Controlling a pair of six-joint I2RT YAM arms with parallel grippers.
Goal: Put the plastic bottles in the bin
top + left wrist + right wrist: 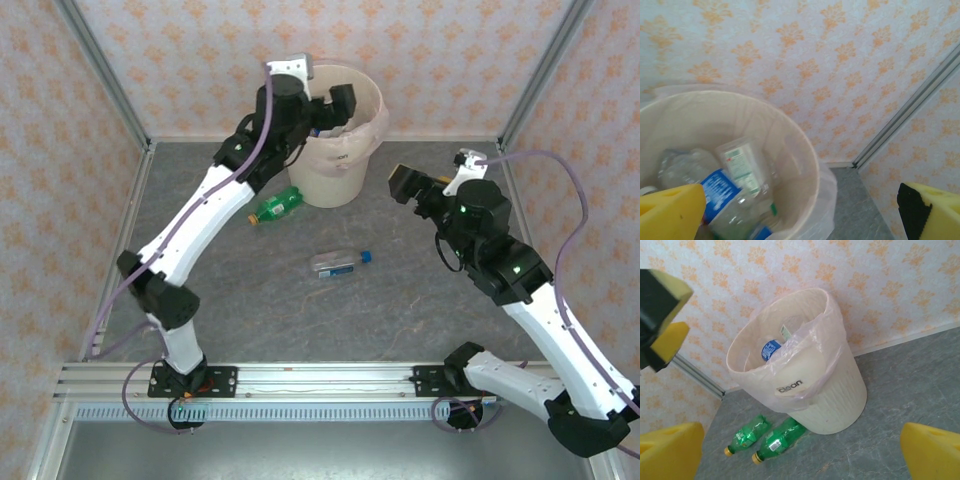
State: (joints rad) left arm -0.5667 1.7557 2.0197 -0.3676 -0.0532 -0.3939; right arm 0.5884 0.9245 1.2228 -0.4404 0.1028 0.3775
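While the left gripper [330, 112] hangs right over the mouth of the bin [840, 390], its yellow-padded fingers [670, 212] stand far apart with nothing between them. I'd judge this to be the tail end of a drop, with that arm free to fetch again. Down inside the bin several clear bottles [737, 167] lie piled, blue and white labels showing. A thin pinkish bag liner [832, 347] is folded out over the rim. The right gripper [412, 186] sits off to the bin's right, above the table [250, 310] and facing the bin, spread wide and empty too.

Three bottles are not yet in. Two green bottles [780, 440] with yellow caps lie on their sides, side by side, at the foot of the bin on its near-left. The closer one is right against the bin, though I can't tell whether it actually touches. A clear bottle with a blue cap [338, 264] lies flat out on the open table, well apart from the bin and roughly between the two arms.

Next, I reckon the left arm has to rise clear of the rim and liner, then drop to the green pair just below it. They lie tight together and close to the bin, so the fingers would need to straddle one body crosswise without nudging its neighbour, and round bottles roll easily. The clear one looks better placed for the right arm, which would first have to tip its wrist down toward the table.
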